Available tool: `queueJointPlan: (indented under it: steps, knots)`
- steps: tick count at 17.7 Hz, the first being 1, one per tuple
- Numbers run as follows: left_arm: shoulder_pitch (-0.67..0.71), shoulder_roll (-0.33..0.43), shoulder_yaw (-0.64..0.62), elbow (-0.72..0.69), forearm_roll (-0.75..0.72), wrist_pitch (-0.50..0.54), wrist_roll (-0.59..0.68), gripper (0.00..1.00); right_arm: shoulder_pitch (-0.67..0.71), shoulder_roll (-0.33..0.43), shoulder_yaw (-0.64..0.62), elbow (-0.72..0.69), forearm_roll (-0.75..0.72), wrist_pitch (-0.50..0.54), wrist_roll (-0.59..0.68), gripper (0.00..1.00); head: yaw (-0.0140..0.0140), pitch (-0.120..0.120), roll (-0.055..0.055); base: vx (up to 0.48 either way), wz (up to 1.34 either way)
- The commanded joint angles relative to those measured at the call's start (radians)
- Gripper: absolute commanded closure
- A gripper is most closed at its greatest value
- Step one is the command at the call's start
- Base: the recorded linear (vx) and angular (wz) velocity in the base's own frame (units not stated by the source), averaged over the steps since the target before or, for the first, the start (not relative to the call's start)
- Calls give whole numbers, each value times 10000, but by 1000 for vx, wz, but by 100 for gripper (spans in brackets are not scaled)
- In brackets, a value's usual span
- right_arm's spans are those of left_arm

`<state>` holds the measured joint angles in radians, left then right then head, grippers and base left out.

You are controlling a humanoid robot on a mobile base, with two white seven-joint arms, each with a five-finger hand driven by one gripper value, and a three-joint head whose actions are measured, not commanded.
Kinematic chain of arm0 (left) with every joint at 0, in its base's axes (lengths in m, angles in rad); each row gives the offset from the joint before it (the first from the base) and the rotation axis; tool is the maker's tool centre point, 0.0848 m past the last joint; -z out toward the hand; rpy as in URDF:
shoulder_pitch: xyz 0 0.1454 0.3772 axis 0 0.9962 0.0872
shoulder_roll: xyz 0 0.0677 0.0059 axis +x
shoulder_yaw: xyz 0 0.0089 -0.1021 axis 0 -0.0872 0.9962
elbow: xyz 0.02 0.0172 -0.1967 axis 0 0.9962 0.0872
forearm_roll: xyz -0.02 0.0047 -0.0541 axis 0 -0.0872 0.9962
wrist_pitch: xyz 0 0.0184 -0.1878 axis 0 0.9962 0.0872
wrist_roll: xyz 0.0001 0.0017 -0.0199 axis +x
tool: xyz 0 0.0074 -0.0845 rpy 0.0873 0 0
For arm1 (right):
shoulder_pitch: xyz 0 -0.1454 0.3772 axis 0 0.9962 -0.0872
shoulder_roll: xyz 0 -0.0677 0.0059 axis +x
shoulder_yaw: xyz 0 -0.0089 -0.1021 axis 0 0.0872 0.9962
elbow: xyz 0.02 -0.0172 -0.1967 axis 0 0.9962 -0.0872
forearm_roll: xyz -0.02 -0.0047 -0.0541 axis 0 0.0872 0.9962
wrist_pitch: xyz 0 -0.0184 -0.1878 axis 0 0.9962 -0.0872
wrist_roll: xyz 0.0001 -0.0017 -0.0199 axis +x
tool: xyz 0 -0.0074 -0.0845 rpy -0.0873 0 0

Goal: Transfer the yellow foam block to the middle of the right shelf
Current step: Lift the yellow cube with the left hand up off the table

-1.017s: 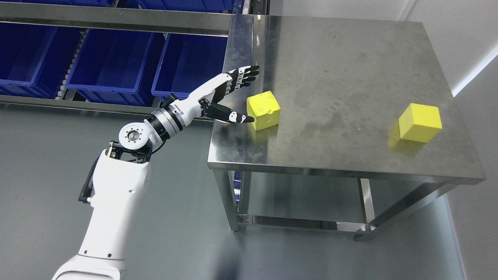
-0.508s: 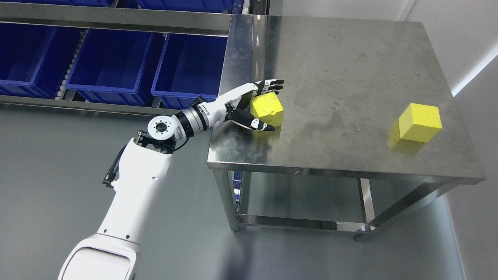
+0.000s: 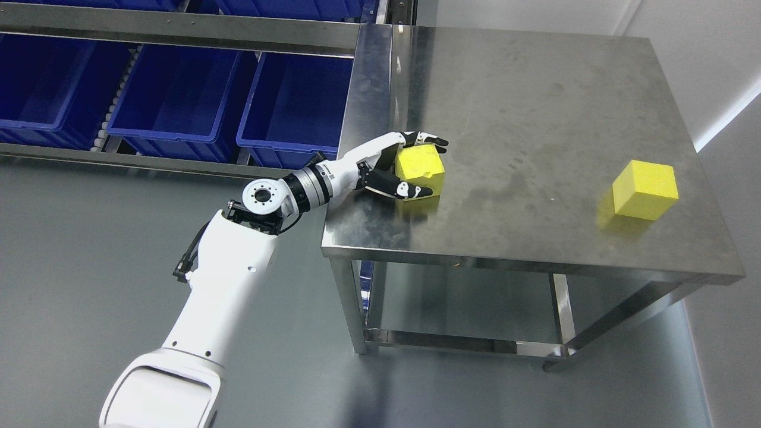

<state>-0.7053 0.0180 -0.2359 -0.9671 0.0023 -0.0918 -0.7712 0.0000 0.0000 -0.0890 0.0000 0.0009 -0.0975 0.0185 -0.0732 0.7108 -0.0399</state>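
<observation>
Resting near the left edge of the steel table, one yellow foam block is clasped by the left hand, fingers behind it and thumb in front. A second yellow block is seen well apart, near the right edge. Blue bins are shelved at left.

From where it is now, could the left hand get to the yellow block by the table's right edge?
Probably not without the base moving: the left hand is wrapped round the near block, and the far block sits across bare table, seemingly beyond the nearly outstretched arm.
</observation>
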Motion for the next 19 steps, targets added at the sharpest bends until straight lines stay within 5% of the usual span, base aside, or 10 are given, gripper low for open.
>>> queueJointPlan:
  steps: [1, 5, 9, 15, 19]
  knots:
    - [-18, -6, 1710, 652, 84, 105, -80, 52, -15, -175, 0, -175, -9, 8, -1, 0, 0, 0, 0, 0, 0]
    - [-294, -6, 2144, -205, 2867, -537, -50, 72, -31, -175, 0, -175, -9, 8, -1, 0, 0, 0, 0, -4, -37]
    - [-586, -6, 2251, -1249, 5298, -1963, 529, 75, -15, -175, 0, -175, -9, 8, -1, 0, 0, 0, 0, -8, -42]
    - [-602, -6, 2406, -2061, 5254, -2487, 6170, 75, -15, -175, 0, -175, -9, 8, -1, 0, 0, 0, 0, -2, 5]
    - [-357, -6, 2405, -3258, 4368, -2472, 7908, 75, -31, -175, 0, -175, -9, 8, -1, 0, 0, 0, 0, -19, 142]
